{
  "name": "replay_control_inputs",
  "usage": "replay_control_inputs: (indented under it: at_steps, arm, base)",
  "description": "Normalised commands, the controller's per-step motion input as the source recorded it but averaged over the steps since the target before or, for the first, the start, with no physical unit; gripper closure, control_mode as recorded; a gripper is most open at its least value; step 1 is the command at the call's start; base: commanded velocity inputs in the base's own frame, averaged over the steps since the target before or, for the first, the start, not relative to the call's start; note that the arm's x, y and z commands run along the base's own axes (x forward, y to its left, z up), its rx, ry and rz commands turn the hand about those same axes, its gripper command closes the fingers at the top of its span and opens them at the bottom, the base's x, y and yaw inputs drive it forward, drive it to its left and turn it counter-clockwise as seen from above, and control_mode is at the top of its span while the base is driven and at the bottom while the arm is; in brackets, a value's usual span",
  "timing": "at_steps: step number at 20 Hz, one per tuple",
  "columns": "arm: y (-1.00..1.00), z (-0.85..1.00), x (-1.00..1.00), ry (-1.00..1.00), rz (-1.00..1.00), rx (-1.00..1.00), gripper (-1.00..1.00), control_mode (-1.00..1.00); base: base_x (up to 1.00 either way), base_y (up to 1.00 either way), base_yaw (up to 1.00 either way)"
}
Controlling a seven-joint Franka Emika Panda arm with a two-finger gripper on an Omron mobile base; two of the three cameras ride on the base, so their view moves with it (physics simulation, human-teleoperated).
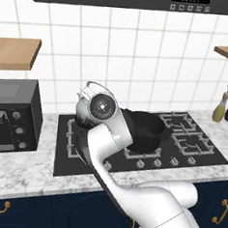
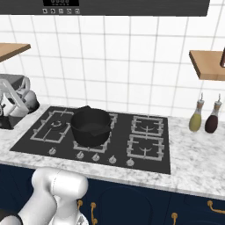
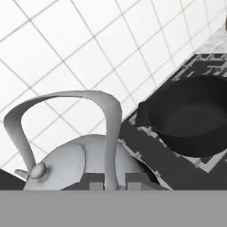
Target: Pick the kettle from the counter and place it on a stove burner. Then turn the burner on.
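The kettle (image 3: pixel 75 162) sits in the lower left of the hand view, its arched handle (image 3: pixel 106 115) rising just above the gripper (image 3: pixel 116 181), whose two dark finger tips stand either side of the handle's near end at the bottom of the frame. They look closed on the handle, pinching it, though the contact itself lies at the frame's edge and is hard to read. In the right base view the kettle (image 2: pixel 23 102) shows at the far left edge, at the left end of the cooktop (image 2: pixel 145 158); whether it hangs clear or touches anything below, the pictures do not tell. In the left base view its handle (image 1: pixel 91 86) peeks out above the arm's wrist, left of centre.

The black pot (image 2: pixel 91 126) fills the middle burner. The free burner (image 2: pixel 55 125) just left of the pot looks like the nearest target; the two smaller grates (image 2: pixel 145 136) at the right lie well apart from the kettle.

To do this step well, I judge the kettle should be kept upright, as it may swing on a thin handle. Bring it slowly over the centre of the left grate, keeping it clear of the pot's rim and side handle, lower until the base rests flat on the grate bars, and only then open the fingers. The knobs (image 2: pixel 94 157) along the front edge come after
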Motion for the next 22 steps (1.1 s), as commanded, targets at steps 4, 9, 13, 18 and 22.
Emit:
replay_control_inputs:
  at_steps: [4,9,13,18,22]
  arm:
    - [0.00,-0.45,0.45,0.03,-0.05,0.00,1.00,-1.00]
    - [0.05,-0.38,0.50,0.07,-0.08,0.00,1.00,-1.00]
    - [0.10,-0.26,0.47,0.10,-0.10,-0.03,1.00,-1.00]
    - [0.09,-0.28,0.48,0.11,-0.08,-0.02,1.00,-1.00]
    - [0.10,-0.30,0.33,0.04,-0.02,0.00,1.00,-1.00]
  base:
    - [0.00,0.00,0.00]
    - [0.00,0.00,0.00]
    - [0.00,0.00,0.00]
    - [0.00,0.00,0.00]
    - [0.00,0.00,0.00]
